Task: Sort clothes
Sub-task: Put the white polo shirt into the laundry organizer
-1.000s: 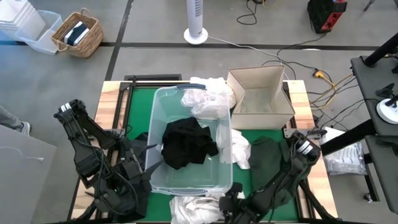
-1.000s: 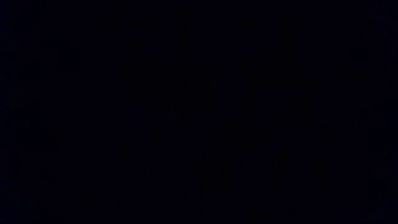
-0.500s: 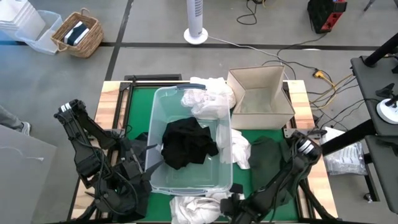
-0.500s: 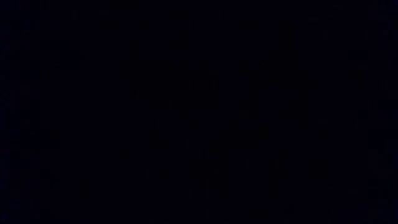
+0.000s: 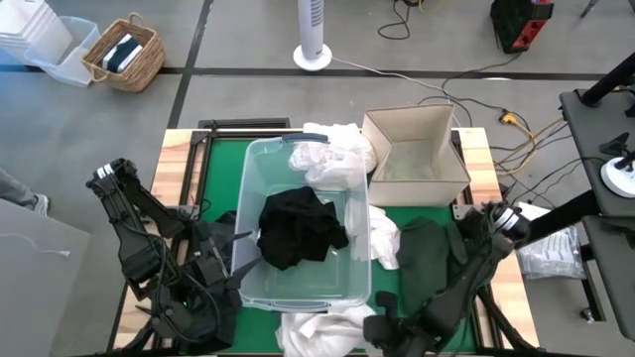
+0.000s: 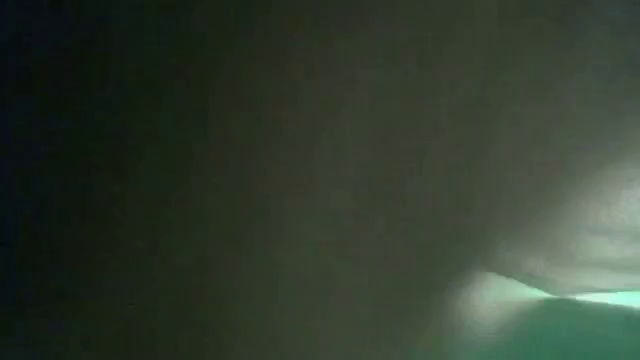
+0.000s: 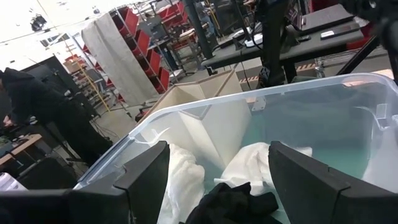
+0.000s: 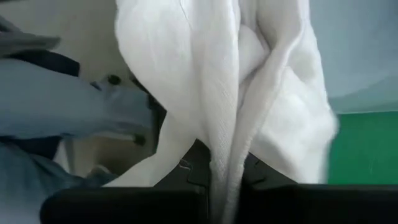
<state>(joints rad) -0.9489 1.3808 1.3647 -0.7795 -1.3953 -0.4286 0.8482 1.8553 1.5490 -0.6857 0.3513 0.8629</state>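
Note:
A white garment lies bunched at the table's near edge, in front of the clear tub; my right gripper is shut on it. Inside the tub lies a black garment, and more white clothes lie outside it, behind its far right corner. Right of the tub, another white piece and a dark green garment lie on the green mat. My left gripper stays open and level at the tub's near left wall, holding nothing. My right gripper pinches a bunched fold of the white garment between its two fingers, several layers together. The fingers slant down from the table's right. The cloth runs away from the fingers in long folds; in the high view the rest of it lies on the table.
A beige cardboard box stands open at the far right of the table, next to the tub. The low view is almost filled by something dark close to it, with a strip of green mat at its right.
My right arm has risen and drawn toward the table's right edge. The white garment's right part has been pulled up into a peak toward the gripper while the rest stays down. The low view, fully black before, now lets in some light.

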